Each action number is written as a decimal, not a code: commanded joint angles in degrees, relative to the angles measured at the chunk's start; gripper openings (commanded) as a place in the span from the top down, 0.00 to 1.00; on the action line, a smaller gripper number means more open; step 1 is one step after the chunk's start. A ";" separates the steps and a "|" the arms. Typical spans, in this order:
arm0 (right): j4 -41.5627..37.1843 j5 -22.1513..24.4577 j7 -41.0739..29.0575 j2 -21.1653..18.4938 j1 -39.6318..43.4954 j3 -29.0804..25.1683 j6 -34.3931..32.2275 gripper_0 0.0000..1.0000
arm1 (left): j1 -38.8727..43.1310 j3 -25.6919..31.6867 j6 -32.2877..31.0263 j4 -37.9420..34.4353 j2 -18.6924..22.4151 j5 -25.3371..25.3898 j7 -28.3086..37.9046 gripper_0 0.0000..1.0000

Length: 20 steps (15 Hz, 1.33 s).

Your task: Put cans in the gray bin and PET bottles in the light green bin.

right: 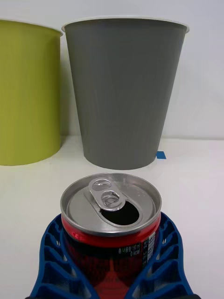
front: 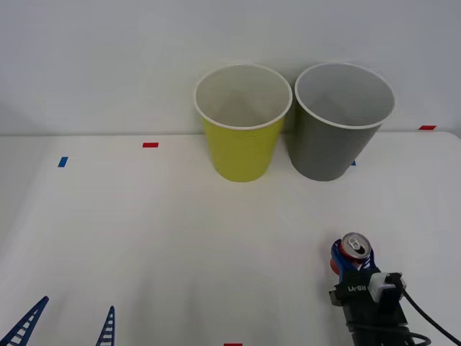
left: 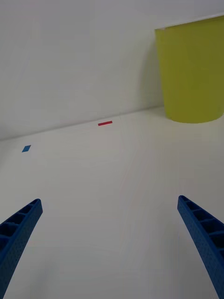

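Red can (right: 111,219) is clamped upright by right gripper (front: 353,261), opened top level, facing gray bin (front: 338,122) for drop-in. Left gripper (front: 68,324) is parked near the table's front edge, fingers spread wide.

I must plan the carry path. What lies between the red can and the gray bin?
Bare white table. In the front view nothing stands between the can, held in the right claw, and the gray bin.
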 commanded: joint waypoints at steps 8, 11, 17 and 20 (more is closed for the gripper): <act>-32.78 -1.59 -0.23 -0.69 8.35 -2.87 28.58 1.00 | 0.00 0.00 0.00 0.00 0.00 0.00 0.00 0.00; -38.58 -2.47 -1.46 -0.25 6.85 -3.92 34.73 1.00 | 0.00 0.00 0.00 0.00 0.00 0.00 0.00 0.00; -48.52 -1.24 -6.29 0.89 3.16 -4.19 46.94 1.00 | 0.00 0.00 0.00 0.00 0.00 0.00 0.00 0.00; -53.09 7.20 -14.29 1.24 0.61 -3.05 54.15 1.00 | 0.00 0.00 0.00 0.00 0.00 0.00 0.00 0.00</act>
